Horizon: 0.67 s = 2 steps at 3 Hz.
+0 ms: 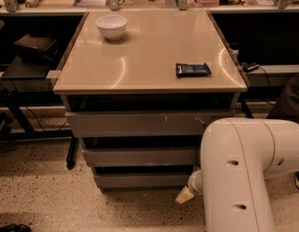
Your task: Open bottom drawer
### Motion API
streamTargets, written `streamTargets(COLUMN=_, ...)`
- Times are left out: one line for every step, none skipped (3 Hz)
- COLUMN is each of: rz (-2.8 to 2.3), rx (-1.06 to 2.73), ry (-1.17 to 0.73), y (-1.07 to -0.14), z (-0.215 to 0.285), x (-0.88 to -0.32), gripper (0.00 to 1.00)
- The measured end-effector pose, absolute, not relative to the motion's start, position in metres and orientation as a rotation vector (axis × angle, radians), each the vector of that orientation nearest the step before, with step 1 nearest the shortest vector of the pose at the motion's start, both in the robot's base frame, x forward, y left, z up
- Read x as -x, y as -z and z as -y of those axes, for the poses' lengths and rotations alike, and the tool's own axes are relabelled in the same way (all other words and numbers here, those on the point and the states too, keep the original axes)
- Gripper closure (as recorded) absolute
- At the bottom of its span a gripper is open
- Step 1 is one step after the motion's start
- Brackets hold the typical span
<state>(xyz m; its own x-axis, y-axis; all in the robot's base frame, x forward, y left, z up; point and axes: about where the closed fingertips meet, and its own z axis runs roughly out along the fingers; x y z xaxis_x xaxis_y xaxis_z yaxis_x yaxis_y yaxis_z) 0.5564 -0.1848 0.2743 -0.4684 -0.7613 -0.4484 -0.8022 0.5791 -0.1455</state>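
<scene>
The bottom drawer (pixel 142 180) is found at the foot of the cabinet, at 6 o'clock below the tan top (pixel 149 47), under the middle drawer (pixel 139 156) and the wider, scratched top drawer (pixel 139 123). Its plain grey front is seen pushed in, so the opening is judged not yet begun.

The gripper (pixel 185 195) is seen low, at about 4 o'clock from the drawer front, just beside its lower right corner and near the floor. Only a pale tip is shown past the bulky white arm (pixel 250 173). It is open, but whether the drawer is touched cannot be told.

The front is judged stiff, smooth and slippery, with no handle. A hold is best sought in the dark gap along its upper edge, at 12 o'clock. A light, steady pull toward 6 o'clock is advised, so that the bowl (pixel 111 26) and dark packet (pixel 192 69) on top are not shaken.
</scene>
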Motion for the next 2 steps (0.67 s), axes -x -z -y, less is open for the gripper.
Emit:
streamTargets(rz=-2.343, rx=1.251, ry=-0.117, y=-0.274, z=0.185, x=-0.557, gripper=0.00)
streamTargets(rz=-2.276, rx=1.287, ry=-0.094, y=-0.238, z=0.177, x=-0.590, gripper=0.00)
